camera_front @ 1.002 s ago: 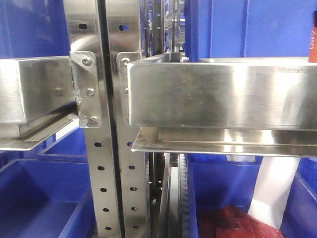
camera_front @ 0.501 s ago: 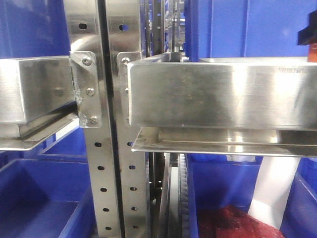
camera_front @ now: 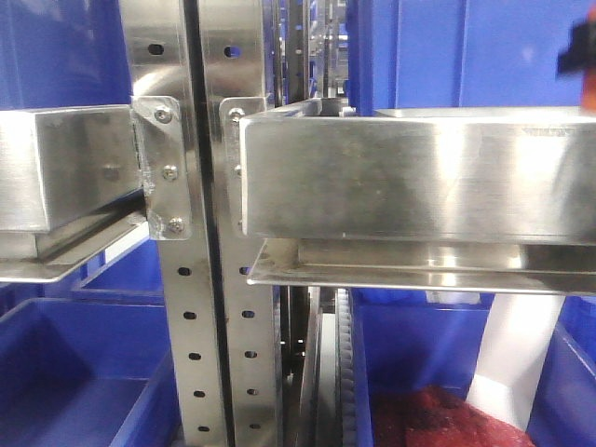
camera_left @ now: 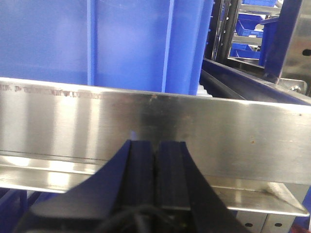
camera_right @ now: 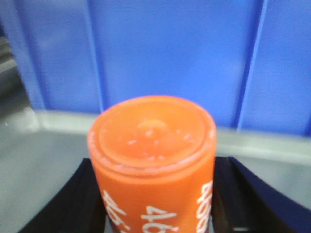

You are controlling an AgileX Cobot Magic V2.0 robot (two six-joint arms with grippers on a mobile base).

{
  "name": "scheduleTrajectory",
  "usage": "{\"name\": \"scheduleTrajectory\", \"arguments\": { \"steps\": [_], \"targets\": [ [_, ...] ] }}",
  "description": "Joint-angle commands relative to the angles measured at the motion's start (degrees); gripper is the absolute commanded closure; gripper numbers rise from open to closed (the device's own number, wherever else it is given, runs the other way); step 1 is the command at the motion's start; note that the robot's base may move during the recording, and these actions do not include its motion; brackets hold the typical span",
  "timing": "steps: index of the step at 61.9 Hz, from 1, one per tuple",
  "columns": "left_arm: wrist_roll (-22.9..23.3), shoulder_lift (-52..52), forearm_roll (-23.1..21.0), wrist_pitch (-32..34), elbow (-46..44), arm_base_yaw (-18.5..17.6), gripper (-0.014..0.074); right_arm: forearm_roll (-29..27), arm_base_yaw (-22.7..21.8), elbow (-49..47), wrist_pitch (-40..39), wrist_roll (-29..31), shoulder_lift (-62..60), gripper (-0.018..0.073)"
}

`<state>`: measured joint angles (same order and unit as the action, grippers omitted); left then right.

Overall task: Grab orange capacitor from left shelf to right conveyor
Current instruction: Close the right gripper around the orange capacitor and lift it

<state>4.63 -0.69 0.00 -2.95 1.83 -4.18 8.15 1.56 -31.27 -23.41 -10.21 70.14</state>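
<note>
In the right wrist view the orange capacitor, with white numerals down its side, stands between the dark fingers of my right gripper, which is shut on it. A blue bin wall is close behind. In the front view only a black gripper part and an orange sliver show at the right edge, above the steel shelf rail. My left gripper is shut and empty, just in front of a steel rail. The conveyor is out of view.
Perforated steel posts stand left of centre. Blue bins sit below and behind the rail. A lower right bin holds dark red material and a white piece. More racks show at the far right.
The capacitor, seen with its label at the front view's right edge a second ago, still shows there as a sliver; the black gripper part now shows there and has risen slightly.
</note>
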Motion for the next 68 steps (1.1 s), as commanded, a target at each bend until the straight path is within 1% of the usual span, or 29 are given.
{"name": "scheduleTrajectory", "arguments": {
  "steps": [1,11,16,31,36,47,59,68],
  "targets": [
    [0.1,-1.1,0.0,5.1,-0.3,-0.1,0.0701,0.7,-0.2,-1.9,-0.5,0.0,-7.0,0.0419],
    [0.1,-1.1,0.0,5.1,-0.3,-0.1,0.0701,0.7,-0.2,-1.9,11.9,0.0,-18.0,0.0419],
    [0.1,-1.1,0.0,5.1,-0.3,-0.1,0.0701,0.7,-0.2,-1.9,20.1,0.0,-25.0,0.0419],
    [0.1,-1.1,0.0,5.1,-0.3,-0.1,0.0701,0.6,-0.1,-1.9,38.0,0.0,-42.6,0.0419],
    [0.1,-1.1,0.0,5.1,-0.3,-0.1,0.0701,-1.0,-0.1,-1.9,44.5,0.0,-48.5,0.0419],
    [0.1,-1.1,0.0,5.1,-0.3,-0.1,0.0701,-5.5,-0.1,-1.9,55.4,0.3,-58.8,0.0419],
    [0.1,-1.1,0.0,5.1,-0.3,-0.1,0.0701,-5.8,-0.1,-1.9,66.1,2.3,-66.5,0.0419],
    [0.1,-1.1,0.0,5.1,-0.3,-0.1,0.0701,-5.8,-0.1,-1.9,70.2,3.3,-68.0,0.0419]
  ]
}}
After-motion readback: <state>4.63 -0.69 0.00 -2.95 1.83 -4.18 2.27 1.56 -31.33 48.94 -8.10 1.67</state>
